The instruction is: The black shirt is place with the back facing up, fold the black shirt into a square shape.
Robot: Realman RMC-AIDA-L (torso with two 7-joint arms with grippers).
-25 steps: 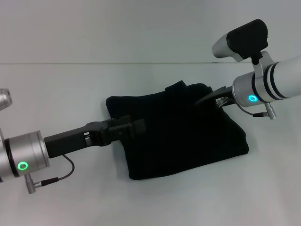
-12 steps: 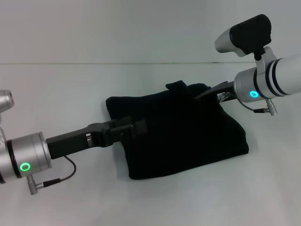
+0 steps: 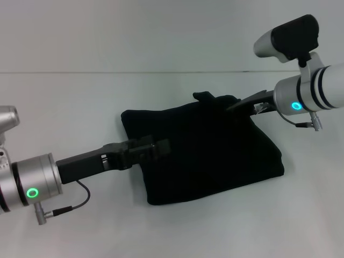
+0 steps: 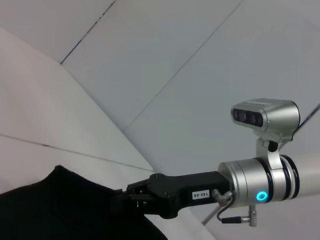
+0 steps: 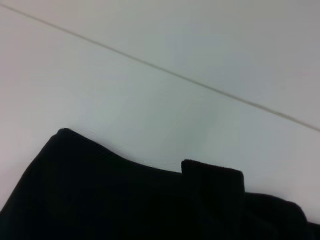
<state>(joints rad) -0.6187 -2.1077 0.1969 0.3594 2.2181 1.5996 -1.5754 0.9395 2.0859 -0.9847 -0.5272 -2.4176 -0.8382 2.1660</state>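
Fold nearly square, both grippers at the cloth edges – snag risk.

Near side: left gripper (image 3: 157, 147) sits low over the near-left part of the black shirt (image 3: 209, 156); can't tell whether its fingers are spread or pinching fabric, black on black. If any cloth is caught there, pulling the arm away would probably drag the top layer and open the fold. Shirt lies mid-table (image 3: 80, 107) as a rough folded block, front edge slanted, not truly square. Far side: a small flap (image 3: 203, 97) sticks up past the back edge, next to the right gripper (image 3: 243, 103); fingers there nearly closed, whether they pinch cloth also unclear. My read: that flap is the loose end, and a brush from the right arm could flip it out. Containers: none in view.
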